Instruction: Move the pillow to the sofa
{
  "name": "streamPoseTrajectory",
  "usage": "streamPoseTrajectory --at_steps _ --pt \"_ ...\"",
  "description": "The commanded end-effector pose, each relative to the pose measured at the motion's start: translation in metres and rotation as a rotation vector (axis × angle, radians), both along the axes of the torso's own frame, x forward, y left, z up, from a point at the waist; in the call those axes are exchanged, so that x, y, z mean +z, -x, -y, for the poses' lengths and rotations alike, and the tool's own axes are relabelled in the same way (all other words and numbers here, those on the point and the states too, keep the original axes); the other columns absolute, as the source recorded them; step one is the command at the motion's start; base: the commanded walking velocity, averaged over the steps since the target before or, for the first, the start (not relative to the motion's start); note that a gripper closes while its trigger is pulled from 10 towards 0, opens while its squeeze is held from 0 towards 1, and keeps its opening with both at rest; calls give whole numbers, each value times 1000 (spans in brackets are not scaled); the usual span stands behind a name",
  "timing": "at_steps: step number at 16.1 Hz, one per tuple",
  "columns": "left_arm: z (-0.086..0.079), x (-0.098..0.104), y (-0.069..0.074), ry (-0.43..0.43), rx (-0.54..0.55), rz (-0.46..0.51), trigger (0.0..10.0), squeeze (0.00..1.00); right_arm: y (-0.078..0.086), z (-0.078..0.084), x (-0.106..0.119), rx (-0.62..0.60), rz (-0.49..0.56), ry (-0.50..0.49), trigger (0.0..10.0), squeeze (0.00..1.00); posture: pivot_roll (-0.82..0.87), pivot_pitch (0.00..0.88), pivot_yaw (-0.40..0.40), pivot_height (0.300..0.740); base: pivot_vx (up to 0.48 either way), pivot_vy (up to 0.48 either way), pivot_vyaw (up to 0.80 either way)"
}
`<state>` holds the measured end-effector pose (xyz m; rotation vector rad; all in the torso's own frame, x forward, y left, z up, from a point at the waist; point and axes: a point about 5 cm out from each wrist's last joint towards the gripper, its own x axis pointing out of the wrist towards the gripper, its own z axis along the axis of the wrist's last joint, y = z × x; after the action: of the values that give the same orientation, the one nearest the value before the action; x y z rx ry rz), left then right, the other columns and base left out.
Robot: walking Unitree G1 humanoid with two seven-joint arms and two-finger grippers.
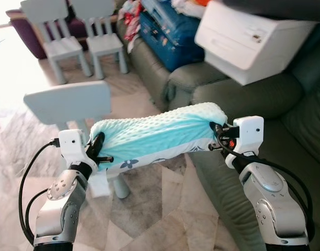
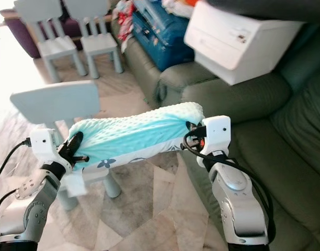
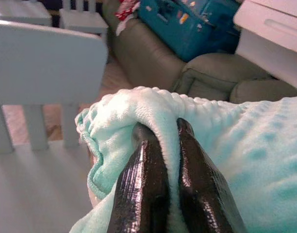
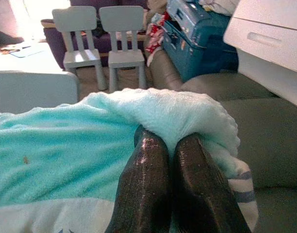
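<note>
Pillow hanging in the air between two grippers.

The soft, bumpy mint-green pillow with a white flowered edge is stretching across the middle, above the small pale-blue chair. The left gripper at 8 o'clock is pinching one end of it, its black fingers pressing together on a fold. The right gripper at 3 o'clock is pinching the other end the same way. The dark green leather sofa is sitting just beside the pillow at 2 o'clock, carrying a white box and a blue suitcase. Two more little chairs are standing at 11 o'clock.
</note>
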<state>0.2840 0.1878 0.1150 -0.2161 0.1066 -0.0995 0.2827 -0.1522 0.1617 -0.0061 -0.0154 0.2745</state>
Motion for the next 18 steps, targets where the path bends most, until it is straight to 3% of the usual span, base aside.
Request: streamPoseTrajectory --at_steps 1,7,18 --pt "-4 -1 1 5 21 -10 10000 0 1 3 6 -17 25 3 10000 0 -160 97 -8 740 0 0 -756" --pt "0 0 0 29 8 -14 10000 0 1 2 6 -13 36 22 10000 0 -157 98 -8 740 0 0 0" --pt "0 0 -1 14 4 -21 10000 0 0 2 6 -18 38 14 10000 0 -155 93 -3 740 0 474 0"
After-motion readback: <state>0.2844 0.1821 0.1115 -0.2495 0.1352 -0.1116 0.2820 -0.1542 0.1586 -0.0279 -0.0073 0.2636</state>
